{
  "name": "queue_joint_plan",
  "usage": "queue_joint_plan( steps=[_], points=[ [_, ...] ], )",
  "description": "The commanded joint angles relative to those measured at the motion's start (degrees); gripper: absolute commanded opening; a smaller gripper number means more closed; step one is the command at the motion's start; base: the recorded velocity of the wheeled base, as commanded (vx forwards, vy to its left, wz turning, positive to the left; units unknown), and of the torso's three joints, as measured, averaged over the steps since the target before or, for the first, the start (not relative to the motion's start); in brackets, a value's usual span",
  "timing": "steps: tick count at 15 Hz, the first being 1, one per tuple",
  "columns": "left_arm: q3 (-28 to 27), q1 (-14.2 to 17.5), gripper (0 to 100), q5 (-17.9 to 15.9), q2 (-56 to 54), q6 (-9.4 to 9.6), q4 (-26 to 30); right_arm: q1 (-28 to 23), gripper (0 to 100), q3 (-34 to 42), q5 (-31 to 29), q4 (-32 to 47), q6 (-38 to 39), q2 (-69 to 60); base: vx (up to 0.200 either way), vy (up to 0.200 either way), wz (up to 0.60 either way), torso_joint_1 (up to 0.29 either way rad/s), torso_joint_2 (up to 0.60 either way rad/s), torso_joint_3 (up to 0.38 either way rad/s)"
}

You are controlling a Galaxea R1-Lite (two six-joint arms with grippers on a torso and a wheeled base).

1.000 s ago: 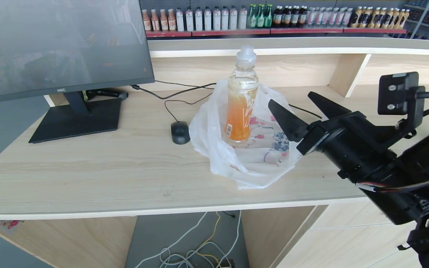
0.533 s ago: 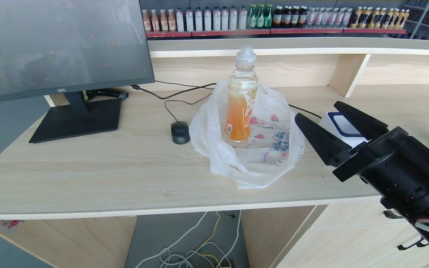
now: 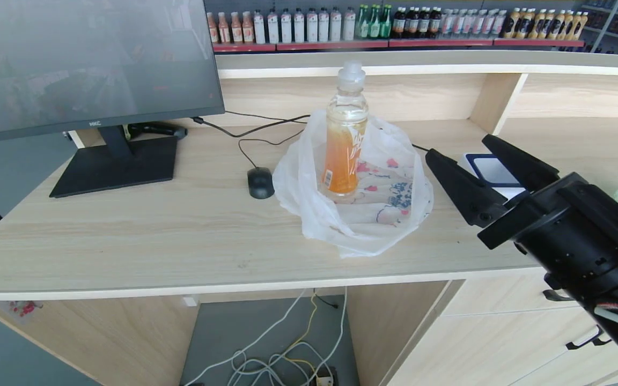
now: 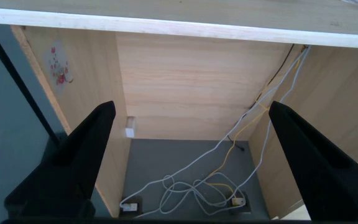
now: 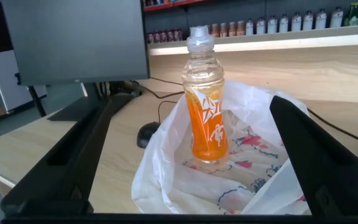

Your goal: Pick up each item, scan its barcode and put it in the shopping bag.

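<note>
The bottle (image 3: 344, 155) is standing in the limp shopping bag (image 3: 395, 214), probably slick and weighty, and its rigid labelled waist is offering the best hold. The right end effector (image 3: 460, 147) and left end effector (image 4: 191, 107) are both gaping wide, empty.

Bottle (image 5: 205, 99) upright in shopping bag (image 5: 253, 168)

You're at a shop checkout: a wooden counter (image 3: 126, 236) with a monitor (image 3: 83, 59) at its far left corner (shelves (image 3: 341, 46) of bottled drinks (image 3: 309, 26) behind).

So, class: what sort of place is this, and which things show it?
Probably a shop checkout: shelves of drinks behind, a monitor on the counter, and a bottle standing in a bag.
</note>
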Motion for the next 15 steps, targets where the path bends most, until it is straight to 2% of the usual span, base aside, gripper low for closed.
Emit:
queue_joint_plan(
  steps=[1,5,8,12,15],
  points=[
    [0.0,0.01,100,0.0,0.0,-0.03,-0.02,0.04,100,0.4,0.01,-0.14,0.0,0.72,0.0,0.0,0.0,0.0,0.0,0.0],
    [0.0,0.01,100,0.0,0.0,-0.03,-0.02,-0.05,100,0.57,0.01,-0.23,1.49,0.72,0.0,0.0,0.0,0.0,0.0,0.0],
    [0.0,0.01,100,0.0,0.0,0.05,-0.02,-0.66,100,1.36,0.01,-0.23,2.29,0.9,0.0,-0.2,0.0,0.001,0.0,0.002],
    [0.0,0.01,100,0.0,0.0,-0.03,-0.02,-4.0,100,5.93,0.01,-0.23,0.7,1.43,0.0,-0.2,0.0,-0.001,0.0,0.005],
    [0.0,0.01,100,0.0,0.0,-0.03,-0.02,-4.53,100,8.57,0.01,-0.76,0.62,1.34,0.0,-0.2,0.0,0.006,0.01,0.001]
  ],
)
